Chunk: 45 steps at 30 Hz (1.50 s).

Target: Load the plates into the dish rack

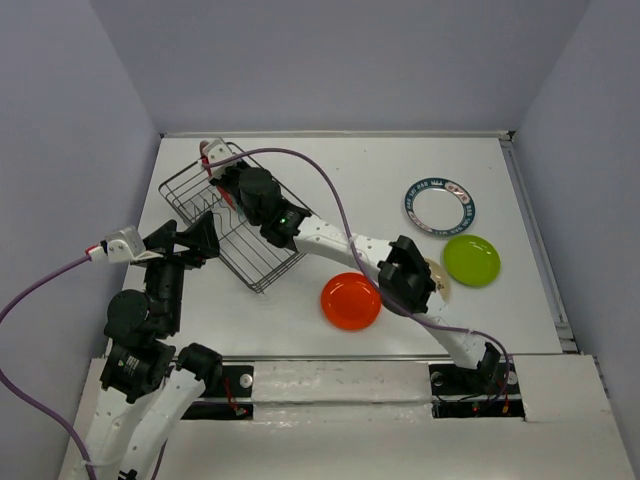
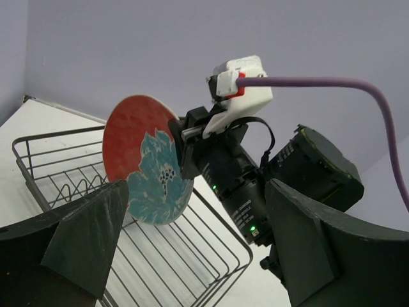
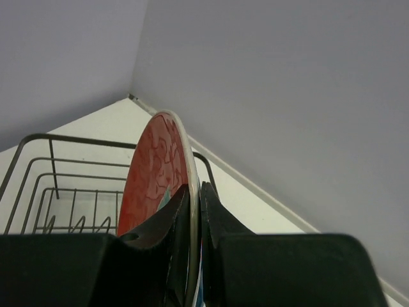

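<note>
My right gripper (image 1: 216, 172) is shut on the rim of the red plate with a teal flower (image 1: 206, 159) and holds it upright over the far end of the dark wire dish rack (image 1: 262, 268). In the right wrist view the plate (image 3: 156, 173) stands edge-on between the fingers (image 3: 167, 220), above the rack's prongs (image 3: 77, 224). The left wrist view shows the plate's face (image 2: 144, 153). My left gripper (image 1: 196, 240) is open and empty at the rack's near left side. The teal-rimmed white (image 1: 440, 203), lime green (image 1: 471, 259) and orange (image 1: 351, 300) plates lie flat on the table. The speckled beige plate (image 1: 442, 283) is partly under the right arm. The dark blue plate is not in view.
The right arm (image 1: 340, 245) stretches diagonally across the table from its base at the near right, over the rack's right corner. The rack sits at an angle at the table's left, close to the left wall. A purple cable (image 1: 320, 185) arcs above the rack.
</note>
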### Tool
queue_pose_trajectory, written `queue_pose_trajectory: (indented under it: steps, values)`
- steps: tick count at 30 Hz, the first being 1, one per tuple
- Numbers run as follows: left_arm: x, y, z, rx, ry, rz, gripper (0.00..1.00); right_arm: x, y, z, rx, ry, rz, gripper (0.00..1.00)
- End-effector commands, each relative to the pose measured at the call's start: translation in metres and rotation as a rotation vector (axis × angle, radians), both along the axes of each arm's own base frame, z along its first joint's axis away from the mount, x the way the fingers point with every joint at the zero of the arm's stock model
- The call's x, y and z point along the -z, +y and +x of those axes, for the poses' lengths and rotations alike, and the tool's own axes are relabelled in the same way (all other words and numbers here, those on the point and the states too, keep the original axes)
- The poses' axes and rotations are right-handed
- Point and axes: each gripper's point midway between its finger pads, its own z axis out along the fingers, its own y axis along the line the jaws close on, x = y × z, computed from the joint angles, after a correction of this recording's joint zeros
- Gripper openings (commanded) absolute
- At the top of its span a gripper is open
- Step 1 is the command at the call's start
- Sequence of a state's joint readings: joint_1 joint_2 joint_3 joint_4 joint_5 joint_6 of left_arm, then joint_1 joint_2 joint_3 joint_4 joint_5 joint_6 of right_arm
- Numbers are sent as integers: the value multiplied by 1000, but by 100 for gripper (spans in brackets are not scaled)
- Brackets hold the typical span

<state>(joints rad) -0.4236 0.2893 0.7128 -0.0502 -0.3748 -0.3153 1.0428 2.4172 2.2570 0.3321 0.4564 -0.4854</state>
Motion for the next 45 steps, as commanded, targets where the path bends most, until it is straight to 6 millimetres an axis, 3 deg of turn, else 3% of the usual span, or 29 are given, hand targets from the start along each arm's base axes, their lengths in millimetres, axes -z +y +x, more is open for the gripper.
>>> queue_pose_trajectory:
  steps: [1, 4, 6, 19, 32, 37, 38, 41, 42, 43, 45]
  values:
    - [-11, 4, -1, -20, -39, -10, 99, -150, -40, -10, 45, -243, 302, 7]
    - [-11, 4, 0, -20, -37, -9, 99, -165, -45, -13, 48, -274, 314, 7]
    - [-11, 3, 0, -18, -36, -8, 99, -163, -47, -8, 53, -273, 308, 7]
    - [-11, 4, -1, -18, -39, -8, 99, -107, -33, 19, 46, -182, 269, 7]
    - [-11, 3, -1, -13, -39, -10, 99, -45, -15, 24, 10, -73, 223, 7]
    - [-10, 2, -1, -9, -39, -6, 99, -33, -11, 23, -8, -45, 194, 7]
    - [-10, 2, 0, -8, -37, -7, 99, -32, -10, 23, -8, -40, 197, 9]
    - [-9, 2, 0, -8, -34, -7, 99, -32, -12, 23, -2, -25, 203, 27]
    - [-9, 2, 0, -8, -35, -7, 99, -31, -14, 24, 11, -19, 206, 36]
    - [-9, 1, 0, -6, -34, -7, 99, -32, -16, 25, 18, -9, 208, 55]
    - [-8, 1, 1, -5, -30, -5, 99, -38, -27, 28, 48, 14, 225, 72]
